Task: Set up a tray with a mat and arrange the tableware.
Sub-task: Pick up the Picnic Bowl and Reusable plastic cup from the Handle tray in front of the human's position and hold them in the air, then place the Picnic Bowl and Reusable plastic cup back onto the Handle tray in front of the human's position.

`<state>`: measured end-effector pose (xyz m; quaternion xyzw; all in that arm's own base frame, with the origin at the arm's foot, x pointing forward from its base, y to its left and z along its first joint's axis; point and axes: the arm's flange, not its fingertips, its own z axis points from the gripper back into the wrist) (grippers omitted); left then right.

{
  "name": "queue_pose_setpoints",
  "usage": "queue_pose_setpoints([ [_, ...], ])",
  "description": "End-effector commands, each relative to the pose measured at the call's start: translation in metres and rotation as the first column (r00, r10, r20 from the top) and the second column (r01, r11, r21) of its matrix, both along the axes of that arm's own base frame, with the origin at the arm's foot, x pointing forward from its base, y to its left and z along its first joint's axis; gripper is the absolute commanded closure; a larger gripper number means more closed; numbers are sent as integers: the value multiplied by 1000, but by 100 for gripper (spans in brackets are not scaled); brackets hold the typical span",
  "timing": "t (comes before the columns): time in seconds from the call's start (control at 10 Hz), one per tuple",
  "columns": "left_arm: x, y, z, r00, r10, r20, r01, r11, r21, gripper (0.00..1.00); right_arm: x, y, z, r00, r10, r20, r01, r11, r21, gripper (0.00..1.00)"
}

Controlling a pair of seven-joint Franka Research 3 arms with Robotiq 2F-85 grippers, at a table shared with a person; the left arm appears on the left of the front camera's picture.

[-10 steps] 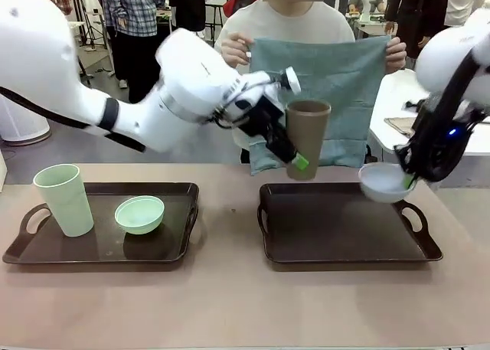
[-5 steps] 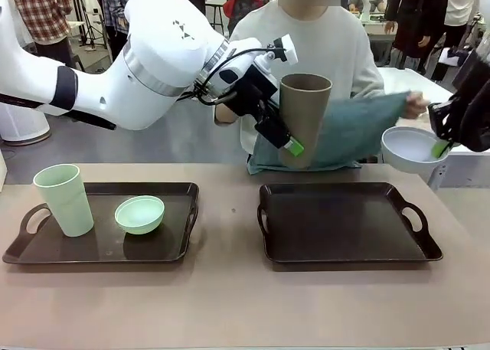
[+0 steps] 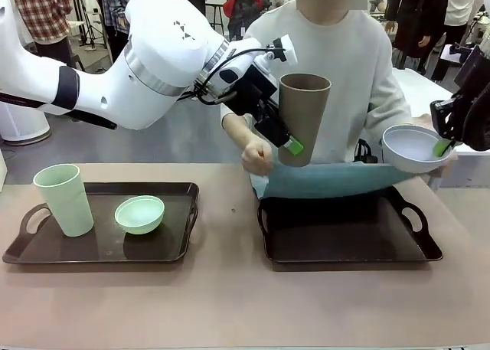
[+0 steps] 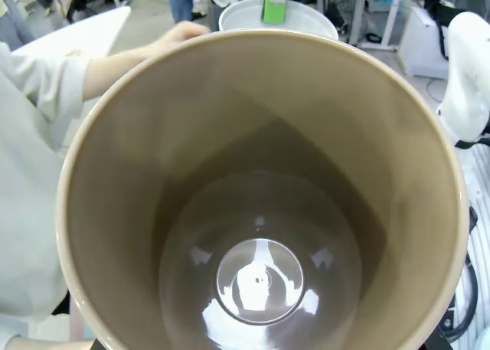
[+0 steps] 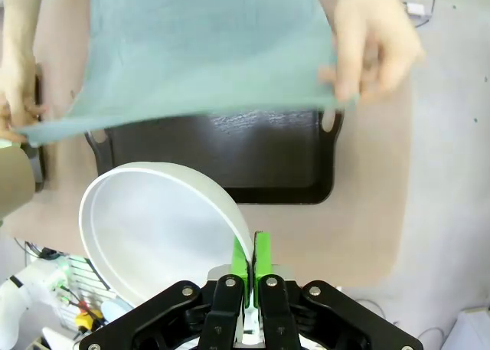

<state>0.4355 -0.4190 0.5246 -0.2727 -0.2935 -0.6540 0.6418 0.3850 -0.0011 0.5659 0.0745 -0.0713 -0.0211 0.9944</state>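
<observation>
On the surface [image 3: 230,304], two dark trays lie side by side in the front view. The left tray [image 3: 23,250] at 8 o'clock looks part-arranged: the tall pale green cup [image 3: 64,199] stands toward its 9 o'clock end, and the pale green bowl [image 3: 139,214] is just beside it toward 3 o'clock. Both sit on the tray's bare dark floor.

The right tray [image 3: 344,235] at 4 o'clock carries no tableware. The person's hands [image 3: 258,157] hold the teal mat [image 3: 329,180] stretched over the tray's 12 o'clock edge, not yet laid flat. By my judgement the mat-laying is the step in hand. The brown cup and white bowl are left to set down once the mat is flat.

The left arm reaches in from 9 o'clock across the middle, with its wrist bent downward. The left tool [image 3: 291,139] is clamped on the side of the tall brown cup [image 3: 304,109]. The cup is held upright in the air, above the tray's 11 o'clock corner and near the person's hand.

The right arm waits at 3 o'clock, off the tray's far right corner. The right tool [image 5: 251,250] has its green pads pinched tight on the rim of the small white bowl [image 3: 409,147]. The bowl hangs clear of the surface, mouth upward and tipped slightly.
</observation>
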Motion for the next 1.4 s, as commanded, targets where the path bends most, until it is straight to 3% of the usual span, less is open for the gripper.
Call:
queue_pose_setpoints([
  [0.0, 0, -1, 2, 1000, -3, 0, 3, 1000, -6, 100, 3, -2, -1, 1000, -4, 6, 4, 1000, 3, 100],
  [1.3, 0, -1, 2, 1000, -3, 0, 3, 1000, -6, 100, 3, -2, -1, 1000, -4, 6, 4, 1000, 3, 100],
])
